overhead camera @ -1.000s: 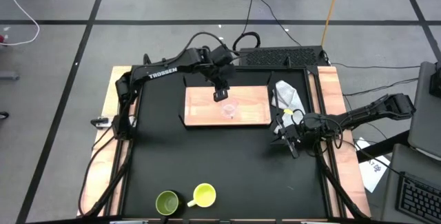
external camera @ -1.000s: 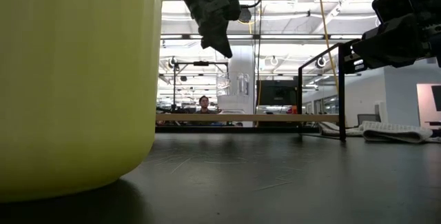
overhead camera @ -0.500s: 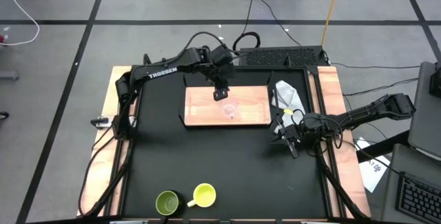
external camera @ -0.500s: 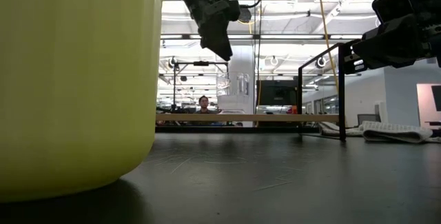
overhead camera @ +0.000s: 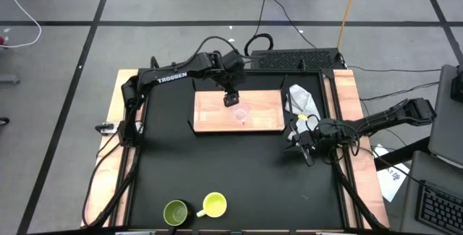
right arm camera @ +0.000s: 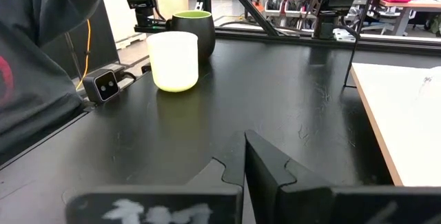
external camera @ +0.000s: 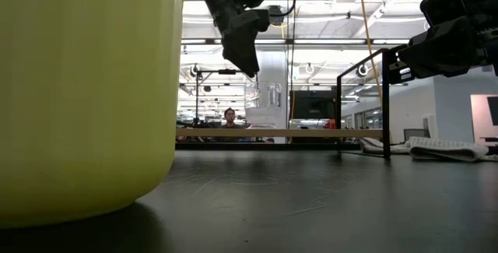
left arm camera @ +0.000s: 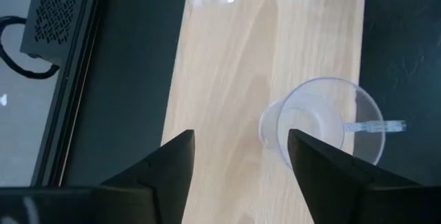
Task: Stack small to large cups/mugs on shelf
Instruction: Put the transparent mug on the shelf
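- Black tabletop [overhead camera: 239, 170] carries the flat light-brown wooden shelf [overhead camera: 210, 116] at its far side.
- Left gripper [overhead camera: 231, 98] hangs over that board, fingers [left arm camera: 165, 176] spread apart and holding nothing.
- Small clear glass cup [overhead camera: 241, 114] stands on the shelf just beside and below those fingers, apart from them.
- Placing the smallest looks done; next, I judge, comes fetching the bright yellow handled mug [overhead camera: 214, 204] and the dark olive-green handled mug [overhead camera: 175, 212], side by side at the near edge.
- Right gripper [overhead camera: 302, 145] waits, fingers together, near the white cloth [overhead camera: 302, 101].
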Controlling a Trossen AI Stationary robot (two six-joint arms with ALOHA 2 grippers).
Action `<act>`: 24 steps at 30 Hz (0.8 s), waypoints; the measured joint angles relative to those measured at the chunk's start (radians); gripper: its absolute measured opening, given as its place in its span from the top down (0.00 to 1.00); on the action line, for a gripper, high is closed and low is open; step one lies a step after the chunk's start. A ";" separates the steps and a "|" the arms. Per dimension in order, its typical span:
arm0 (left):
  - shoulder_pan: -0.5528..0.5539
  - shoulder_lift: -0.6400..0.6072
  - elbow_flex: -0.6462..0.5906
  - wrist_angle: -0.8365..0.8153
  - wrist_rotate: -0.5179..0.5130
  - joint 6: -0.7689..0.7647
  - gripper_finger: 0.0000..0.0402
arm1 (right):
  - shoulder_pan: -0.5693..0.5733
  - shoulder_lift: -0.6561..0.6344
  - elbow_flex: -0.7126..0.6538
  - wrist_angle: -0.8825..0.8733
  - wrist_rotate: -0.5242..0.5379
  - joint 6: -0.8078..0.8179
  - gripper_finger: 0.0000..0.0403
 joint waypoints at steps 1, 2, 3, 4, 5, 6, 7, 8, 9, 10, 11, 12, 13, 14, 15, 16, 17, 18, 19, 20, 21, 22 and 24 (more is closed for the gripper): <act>-0.001 0.000 0.000 0.006 0.000 -0.004 0.41 | 0.000 0.000 0.000 0.000 0.000 0.000 1.00; -0.001 0.000 0.000 0.010 0.000 -0.004 0.41 | 0.000 0.000 0.000 0.000 0.000 0.000 1.00; -0.002 0.000 0.000 0.011 0.000 -0.004 0.41 | 0.000 0.000 0.000 0.000 0.000 0.000 1.00; -0.003 0.000 0.000 0.012 -0.001 -0.004 0.41 | 0.000 0.000 0.000 0.000 0.000 0.000 1.00; -0.005 0.000 0.000 0.016 -0.015 -0.006 0.41 | 0.000 0.000 0.000 0.000 0.000 -0.001 1.00; -0.008 0.000 0.000 0.023 -0.041 -0.012 0.41 | 0.000 0.000 0.000 0.000 0.000 -0.001 1.00; -0.009 0.000 0.000 0.028 -0.060 -0.012 0.41 | 0.000 0.000 0.000 0.000 0.000 -0.001 1.00; -0.011 0.000 0.000 0.028 -0.069 -0.012 0.41 | 0.000 0.000 0.000 0.000 0.000 -0.001 1.00; -0.012 0.000 0.000 0.028 -0.070 -0.013 0.41 | 0.000 0.000 0.000 0.000 0.000 -0.001 1.00; -0.014 0.000 0.000 0.027 -0.070 -0.013 0.41 | 0.000 0.000 0.000 0.000 0.000 -0.001 1.00; -0.016 0.000 0.000 0.026 -0.070 -0.012 0.41 | 0.000 0.000 0.000 0.000 0.000 -0.001 1.00; -0.019 0.000 0.000 0.022 -0.070 -0.011 0.41 | 0.000 0.000 0.000 0.000 0.000 -0.001 1.00; -0.021 0.000 0.000 0.019 -0.070 -0.009 0.41 | 0.000 0.000 0.000 0.000 0.000 -0.001 1.00; -0.023 0.000 0.000 0.017 -0.070 -0.008 0.41 | 0.000 0.000 0.000 0.000 0.000 -0.001 1.00; -0.025 0.000 0.000 0.017 -0.070 -0.008 0.41 | 0.000 0.000 0.000 0.000 0.000 -0.001 1.00; -0.027 0.000 0.000 0.017 -0.071 -0.008 0.41 | 0.000 0.000 0.000 0.000 0.000 -0.001 1.00; -0.029 0.000 0.000 0.017 -0.077 -0.008 0.41 | 0.000 0.000 0.000 0.000 0.000 -0.001 1.00; -0.031 0.000 0.000 0.017 -0.095 -0.014 0.41 | 0.000 0.000 0.000 0.000 0.000 -0.001 1.00; -0.034 0.000 0.000 0.017 -0.114 -0.016 0.41 | 0.000 0.000 0.000 0.000 0.000 -0.001 1.00; -0.035 0.001 0.000 0.016 -0.130 -0.016 0.41 | 0.000 0.000 0.000 0.000 0.000 -0.001 1.00; -0.036 0.008 0.000 0.015 -0.143 -0.018 0.41 | 0.000 0.000 0.000 0.000 0.000 -0.001 1.00; -0.037 0.013 0.000 0.015 -0.148 -0.019 0.41 | 0.000 0.000 0.000 0.000 0.000 -0.001 1.00; -0.036 0.027 0.000 0.000 -0.148 -0.030 0.41 | 0.000 0.000 0.000 0.000 0.000 -0.001 1.00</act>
